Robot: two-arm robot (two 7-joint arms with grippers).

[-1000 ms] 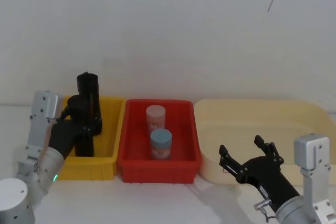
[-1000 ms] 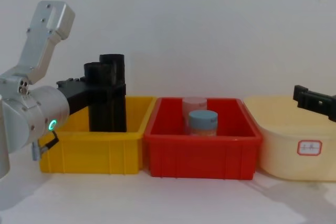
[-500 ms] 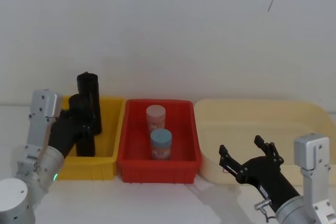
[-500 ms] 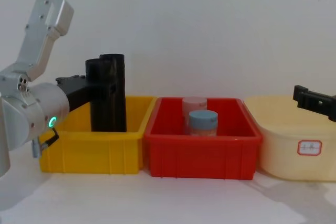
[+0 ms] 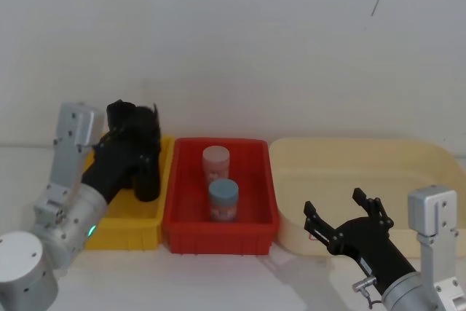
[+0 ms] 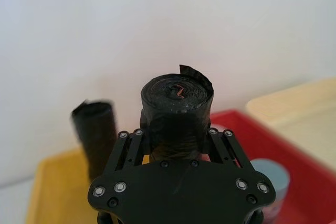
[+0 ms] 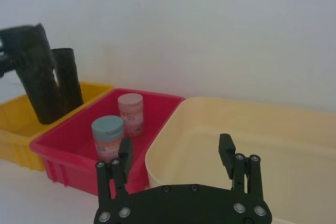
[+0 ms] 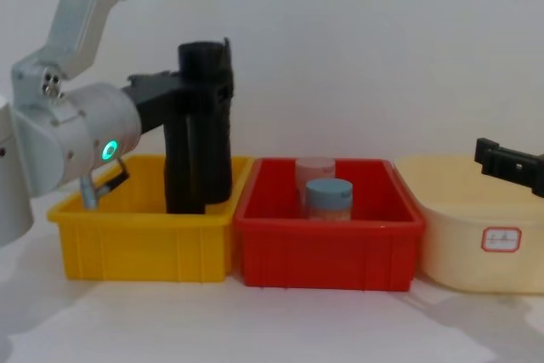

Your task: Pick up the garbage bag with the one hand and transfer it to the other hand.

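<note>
White wall [image 5: 233,49] behind. Left claw [image 8: 202,95], frame left, clamps the garbage bag [image 6: 177,95], tilted over the yellow bin [image 8: 140,244]. Right claw [image 7: 176,144], lower right, spread wide.

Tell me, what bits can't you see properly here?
Lower half of the garbage bag: left wrist view, behind the left gripper.
The slimmer black roll: left wrist view, blurred.
Writing on the label of the cream tub: chest view, too small.
Most of the right gripper: chest view, cut off by the right edge.

A white table [image 8: 280,320] carries three containers in a row — a red bin [image 8: 327,252], a yellow bin [image 8: 144,248] just left of it, a cream tub [image 8: 476,244] just right.
</note>
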